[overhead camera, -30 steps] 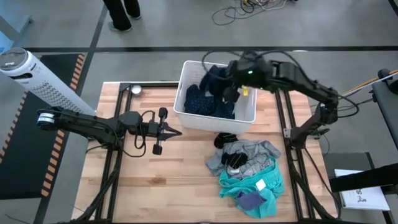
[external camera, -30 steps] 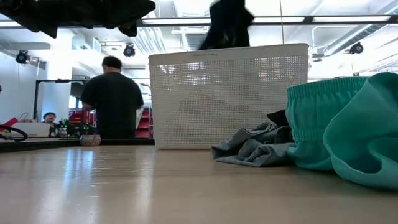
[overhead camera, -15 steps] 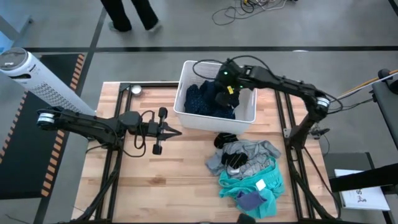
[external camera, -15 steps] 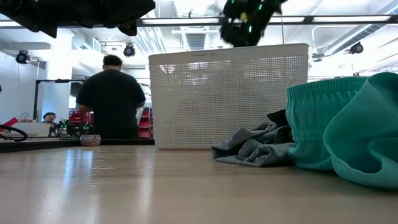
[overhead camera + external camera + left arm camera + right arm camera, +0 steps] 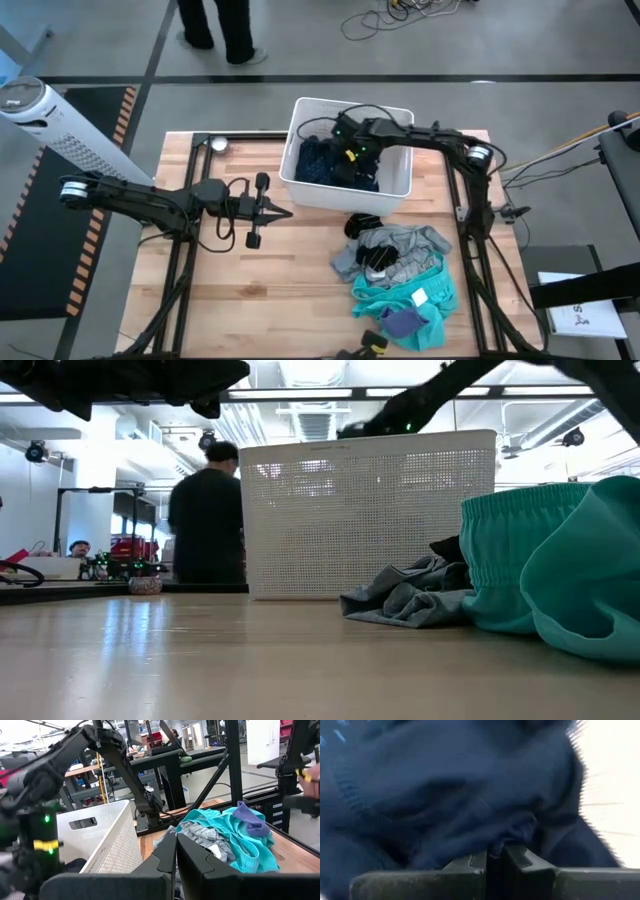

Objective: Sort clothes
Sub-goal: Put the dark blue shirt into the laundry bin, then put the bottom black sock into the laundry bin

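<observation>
A white plastic basket (image 5: 398,182) stands at the table's far middle and holds dark navy patterned clothes (image 5: 318,160). My right gripper (image 5: 346,152) is down inside the basket, shut on a dark navy garment (image 5: 470,795). A pile lies near the table's near right: grey garments (image 5: 395,248), a bright teal one with a white label (image 5: 415,295) and a small purple-blue one (image 5: 403,322). The pile also shows in the left wrist view (image 5: 240,840). My left gripper (image 5: 287,212) is shut and empty, left of the basket's near side. My right gripper pinches a bunched fold of the navy garment (image 5: 512,837) between its two fingers. The fingers point down into the basket. The garment spreads over the other clothes in the basket; which part of it is held cannot be told.
A small black item (image 5: 365,222) lies between basket and pile. A small round object (image 5: 218,144) sits at the table's far left corner. A white cylinder (image 5: 60,125) stands off the table's left. A person (image 5: 215,25) walks beyond the far edge.
My right gripper has gone down from above the basket's right part into the basket and toward the table's left, carrying the navy garment, which hung above the rim and now lies inside. The person behind has walked toward the right.
</observation>
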